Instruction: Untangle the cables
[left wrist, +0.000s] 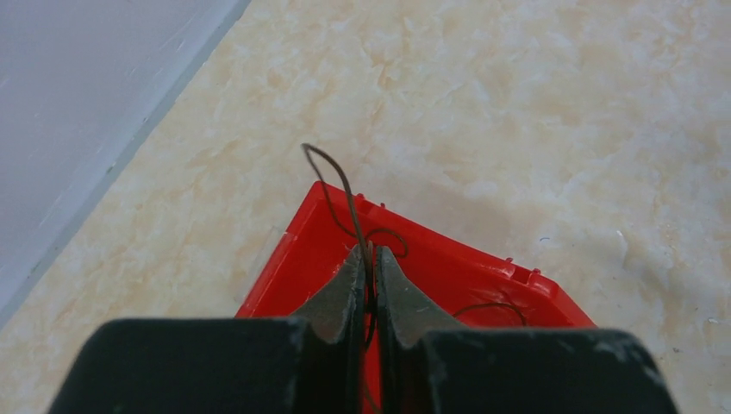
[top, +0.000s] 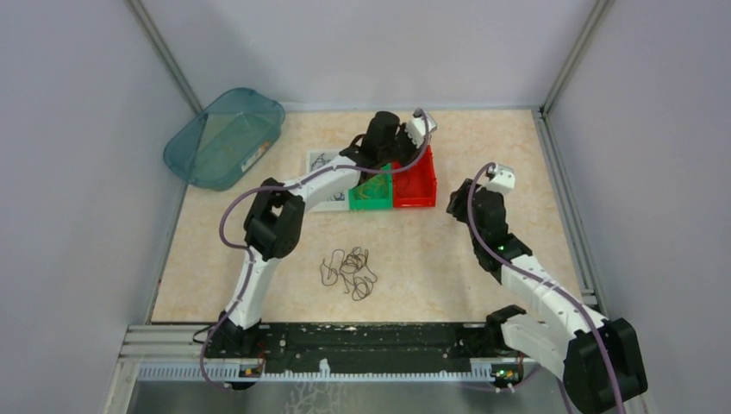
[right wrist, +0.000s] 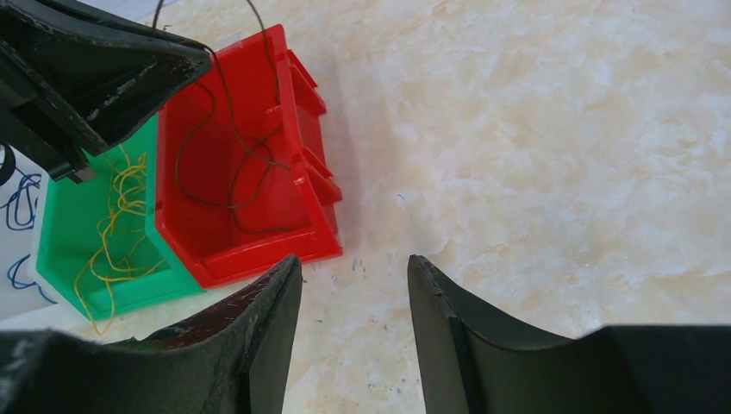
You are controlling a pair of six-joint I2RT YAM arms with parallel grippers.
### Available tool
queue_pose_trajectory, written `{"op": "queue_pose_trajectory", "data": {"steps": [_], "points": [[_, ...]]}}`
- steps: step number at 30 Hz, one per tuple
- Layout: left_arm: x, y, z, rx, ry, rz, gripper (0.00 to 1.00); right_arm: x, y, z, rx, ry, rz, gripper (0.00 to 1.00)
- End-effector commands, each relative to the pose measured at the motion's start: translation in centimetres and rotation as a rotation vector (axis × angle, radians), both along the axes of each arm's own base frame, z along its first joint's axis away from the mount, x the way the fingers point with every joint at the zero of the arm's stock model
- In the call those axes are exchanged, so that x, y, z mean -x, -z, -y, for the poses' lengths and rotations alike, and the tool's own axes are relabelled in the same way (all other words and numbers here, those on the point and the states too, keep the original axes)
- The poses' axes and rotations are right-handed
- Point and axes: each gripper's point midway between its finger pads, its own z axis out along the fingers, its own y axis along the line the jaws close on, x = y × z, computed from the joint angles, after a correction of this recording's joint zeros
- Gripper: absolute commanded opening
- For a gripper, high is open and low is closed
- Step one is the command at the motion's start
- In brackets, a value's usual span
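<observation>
Items on the beige marbled tabletop, as seen from the near edge:

- Tangle of thin dark curly cables: lies loose mid-table, in front of the bins, touched by neither arm.
- Red plastic bin: far centre, with several dark wire strands lying inside it.
- Green plastic bin: touches the red one's left side and holds yellow wire strands.
- White plastic bin: left of the green bin, with blue wire strands lying in it.
- Teal translucent plastic tub: far left corner, well apart from the rest.
- Left gripper: above the red bin, fingers pressed almost together with only a slit between them. They pinch a dark brown wire strand, whose loop stands up past the fingertips.
- Right gripper: over bare table just right of the red bin, fingers spread, nothing between them.
</observation>
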Motion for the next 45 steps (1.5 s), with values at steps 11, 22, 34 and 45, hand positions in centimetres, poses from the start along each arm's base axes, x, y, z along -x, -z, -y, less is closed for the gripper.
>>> {"op": "queue_pose_trajectory", "data": {"steps": [11, 22, 34, 45], "points": [[0.0, 5.0, -1.1, -0.076, -0.058, -0.021, 0.04, 0.3, -4.2, 0.3, -0.040, 0.009, 0.081, 0.47], [0.2, 7.0, -1.0, -0.119, -0.097, -0.024, 0.05, 0.6, -4.0, 0.5, -0.039, 0.013, 0.073, 0.47], [1.9, 7.4, -0.5, -0.233, 0.074, -0.037, 0.54, 0.6, -4.4, 0.1, -0.052, -0.009, 0.080, 0.47], [4.6, -5.6, -1.8, -0.110, 0.161, 0.042, 1.00, 1.3, -5.3, 0.2, -0.082, -0.007, 0.108, 0.46]]}}
